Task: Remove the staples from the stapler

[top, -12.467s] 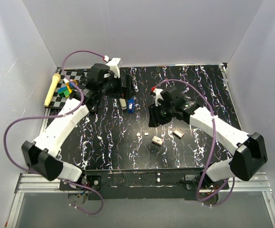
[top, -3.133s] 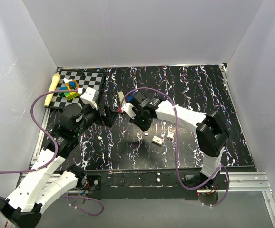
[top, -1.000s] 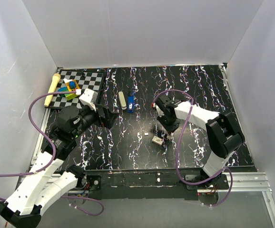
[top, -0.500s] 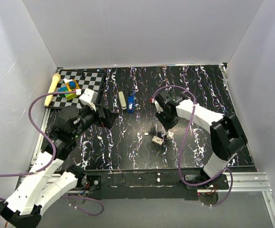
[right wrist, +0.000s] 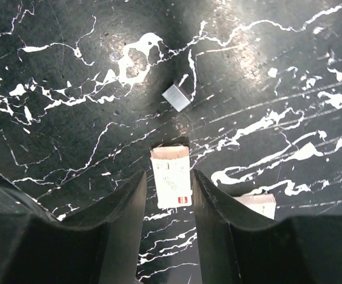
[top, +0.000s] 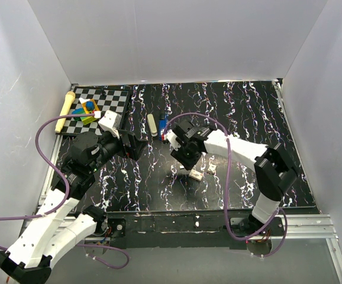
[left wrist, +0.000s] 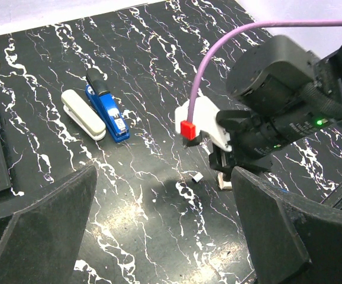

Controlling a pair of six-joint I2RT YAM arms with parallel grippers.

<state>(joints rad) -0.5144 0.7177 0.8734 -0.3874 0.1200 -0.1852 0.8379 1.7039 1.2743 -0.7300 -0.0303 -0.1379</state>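
The blue stapler (top: 163, 123) lies closed on the black marbled table at centre back, beside a cream bar (top: 152, 125). In the left wrist view the stapler (left wrist: 107, 109) lies to the right of the cream bar (left wrist: 83, 114). My right gripper (top: 187, 158) is low over the table, in front of and to the right of the stapler. Its jaws are open and hover just behind and to the left of a small white box (right wrist: 172, 180). My left gripper (left wrist: 165, 236) is open wide and empty, in front of and to the left of the stapler (top: 132, 145).
A second white box (right wrist: 257, 204) lies right of the first, and a small grey piece (right wrist: 177, 97) just beyond it. A checkerboard (top: 109, 99) with coloured blocks (top: 86, 111) and a yellow rod (top: 64, 111) sits at the back left. White walls surround the table.
My right gripper has moved down close to one of the small boxes. The left arm has moved, but the stapler has not.
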